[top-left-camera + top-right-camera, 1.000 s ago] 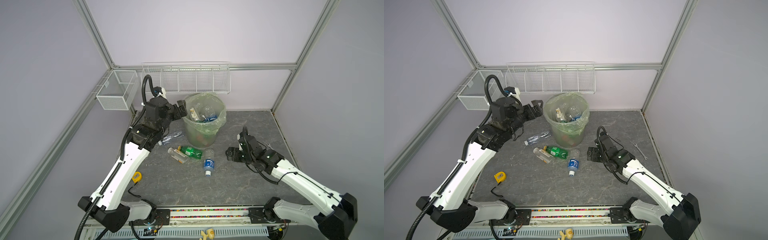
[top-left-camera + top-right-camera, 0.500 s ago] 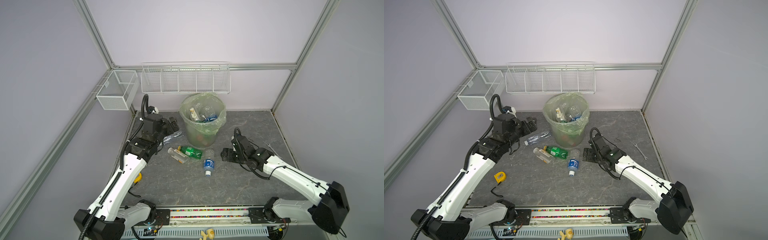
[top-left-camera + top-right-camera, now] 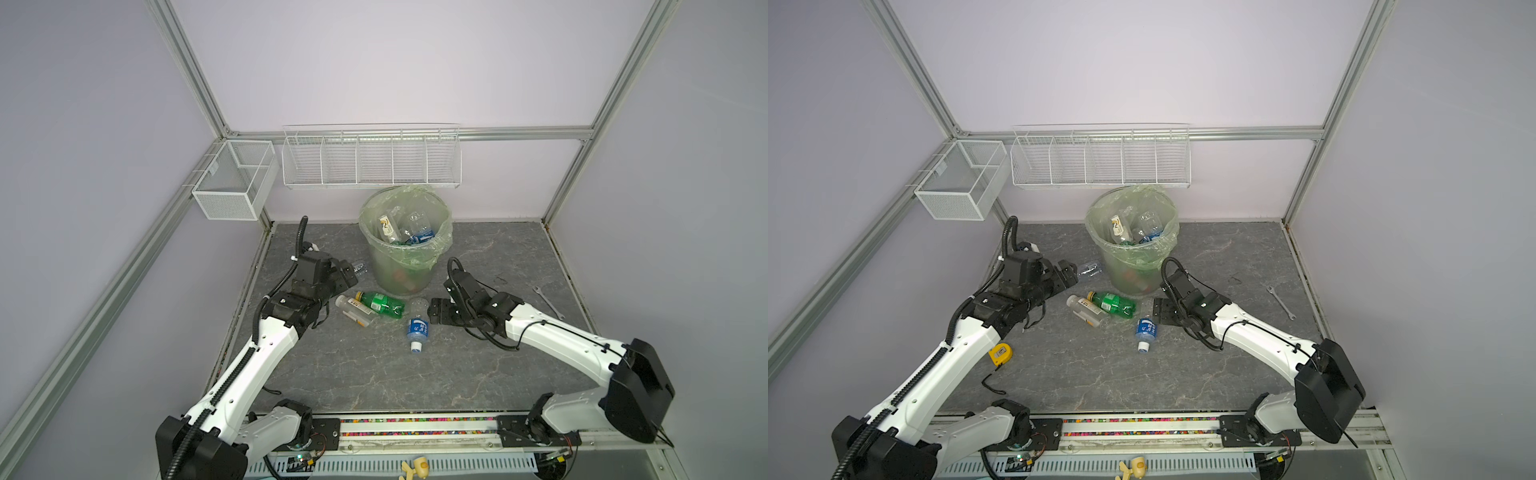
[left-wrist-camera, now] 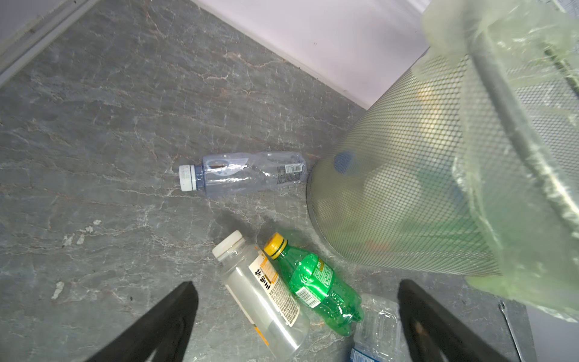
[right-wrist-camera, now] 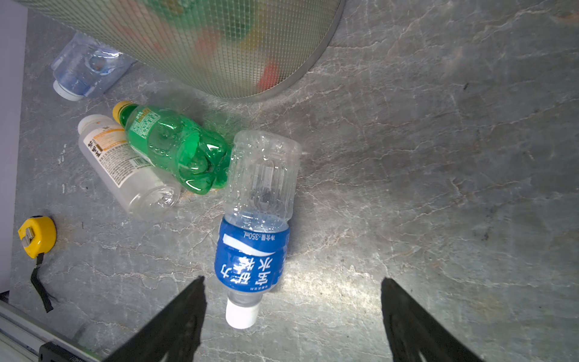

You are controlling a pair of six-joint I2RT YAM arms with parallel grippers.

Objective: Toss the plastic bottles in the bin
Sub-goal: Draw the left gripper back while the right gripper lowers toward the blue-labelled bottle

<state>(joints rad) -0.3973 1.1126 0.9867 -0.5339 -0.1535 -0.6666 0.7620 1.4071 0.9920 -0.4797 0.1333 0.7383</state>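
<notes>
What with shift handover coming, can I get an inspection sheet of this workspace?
Surface: grey marbled tabletop, no spills seen.
Job's things: bin upright, several bottles inside; four lie outside: green bottle, white-capped bottle beside it, blue-label bottle, crushed clear bottle at the bin's base.
Clutter: yellow tape measure, spanner.
Claws: left claw open, empty, above the green and white-capped bottles; right claw open, empty, above the blue-label bottle.
Cables: black hose behind the left claw, cable loop behind the right claw; no snag seen.
Surroundings: white wire baskets on the walls, nothing seen in them.
</notes>
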